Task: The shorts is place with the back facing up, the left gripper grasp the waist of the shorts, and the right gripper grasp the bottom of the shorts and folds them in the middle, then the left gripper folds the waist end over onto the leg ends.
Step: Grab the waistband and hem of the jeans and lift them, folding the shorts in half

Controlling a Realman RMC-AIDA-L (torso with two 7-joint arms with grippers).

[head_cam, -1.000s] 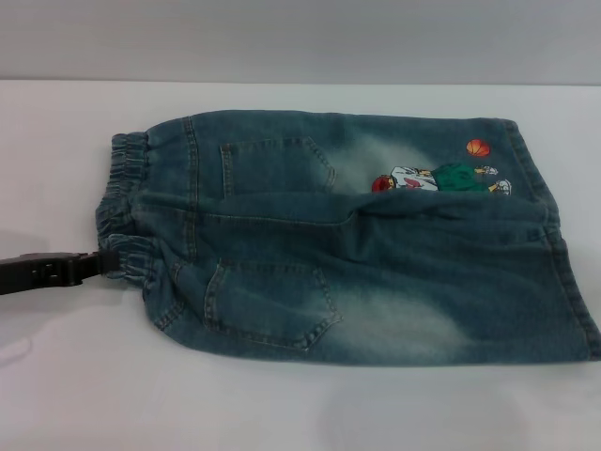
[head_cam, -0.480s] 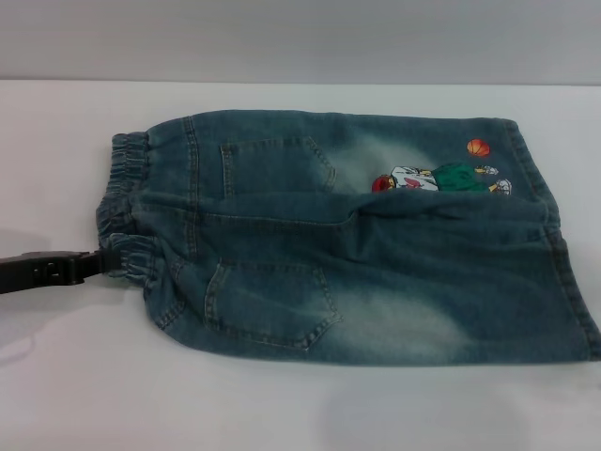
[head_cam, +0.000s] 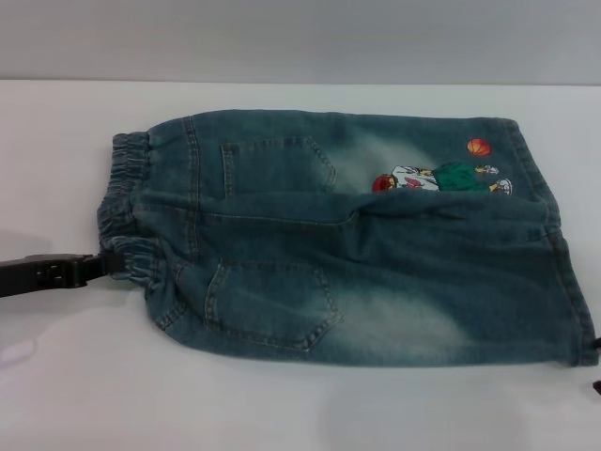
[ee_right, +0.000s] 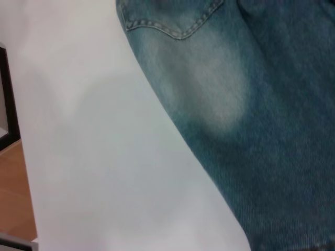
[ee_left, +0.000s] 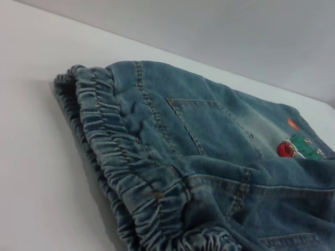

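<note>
Shorts (head_cam: 347, 235) lie flat on the white worktop (head_cam: 282, 404), back side up, both back pockets showing. Waist (head_cam: 127, 211) sits at approx 9 o'clock in the head view; leg ends (head_cam: 549, 235) at 3 o'clock, w/ the cartoon patch (head_cam: 441, 178) and orange basketball near the far hem, towards 2 o'clock.

Left gripper (head_cam: 103, 264) comes in from the 9 o'clock edge, low over the worktop, tip touching the near corner of the ruffled waist. Its fingers look pinched on the waistband fabric there, which bunches up around the tip. Left wrist view shows the gathered band close up w/ the pocket stitching behind it; no fingers visible in that one.

Right gripper (head_cam: 596, 386) is only a dark sliver at the edge of the head view, approx 4 o'clock, just beside the near leg hem corner. Its fingers are partly open. Right wrist view shows faded denim and bare worktop.
</note>
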